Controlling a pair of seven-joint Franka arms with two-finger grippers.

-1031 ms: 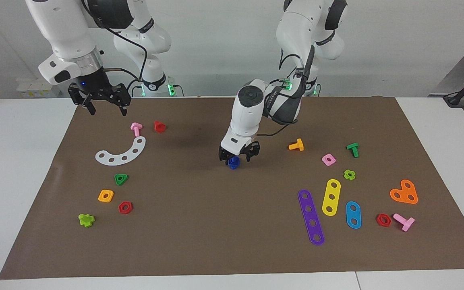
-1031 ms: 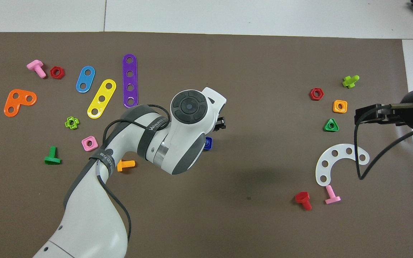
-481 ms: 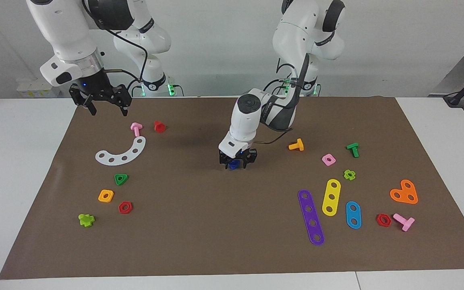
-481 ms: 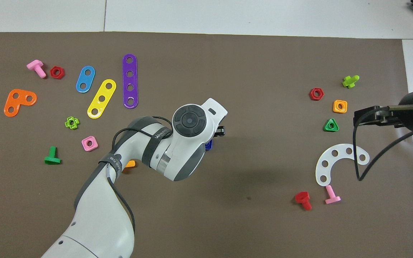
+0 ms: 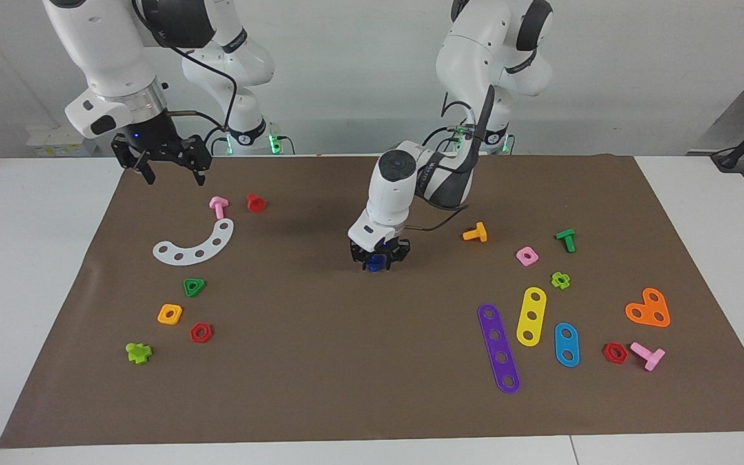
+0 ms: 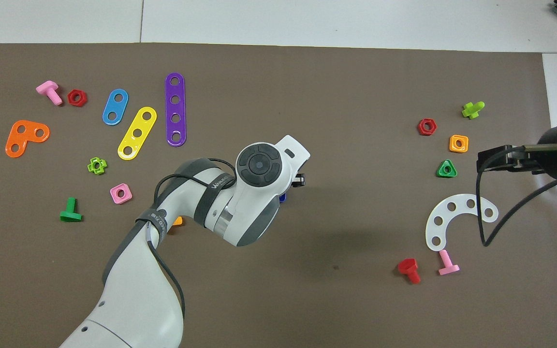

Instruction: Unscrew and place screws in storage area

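A dark-blue screw (image 5: 377,261) stands on the brown mat (image 5: 320,361) near its middle. My left gripper (image 5: 378,264) is down on it, its fingers closing around the blue piece. In the overhead view the left wrist covers the gripper, and only a sliver of the screw (image 6: 283,197) shows at the wrist's edge. My right gripper (image 5: 168,169) waits open and holds nothing, raised over the mat's edge at the right arm's end; it also shows in the overhead view (image 6: 483,160). No marked storage area is in view.
Toward the right arm's end lie a white curved plate (image 5: 195,244), pink (image 5: 218,206) and red bolts (image 5: 256,203), and several nuts. Toward the left arm's end lie an orange bolt (image 5: 475,233), a green bolt (image 5: 566,239), coloured strips (image 5: 498,347) and an orange heart plate (image 5: 648,309).
My left gripper has sunk onto the dark-blue screw and gone from open to half open, closing around it. The right arm has barely moved.
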